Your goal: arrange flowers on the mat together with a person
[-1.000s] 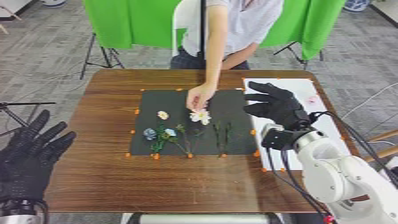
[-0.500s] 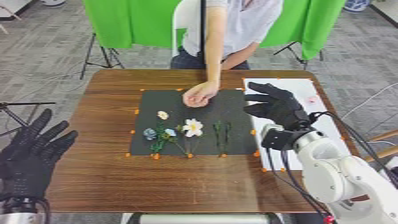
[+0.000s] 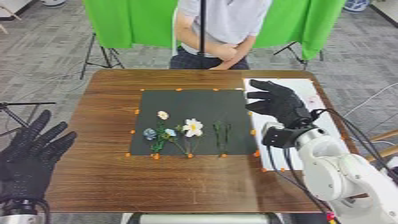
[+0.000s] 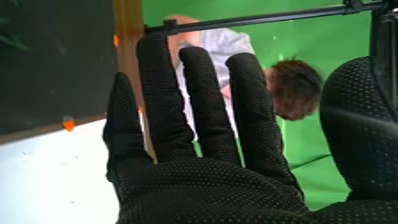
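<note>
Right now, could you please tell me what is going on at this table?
A person is arranging flowers together with a robot. The person's hand has drawn back from the large white flower, which lies on the dark mat beside some blue flowers, a small pale flower and green stems. Nobody is touching the flowers now: the left robot hand and the right robot hand are both open and empty.

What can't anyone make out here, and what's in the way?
Head view: part of the white board, behind the right hand and arm.
Head view: what the board's pink spot is; too small.
Head view: which stem belongs to the darker blue flower; stems overlap.
Right wrist view: the rest of the green leaves, cut off by the edge.
</note>
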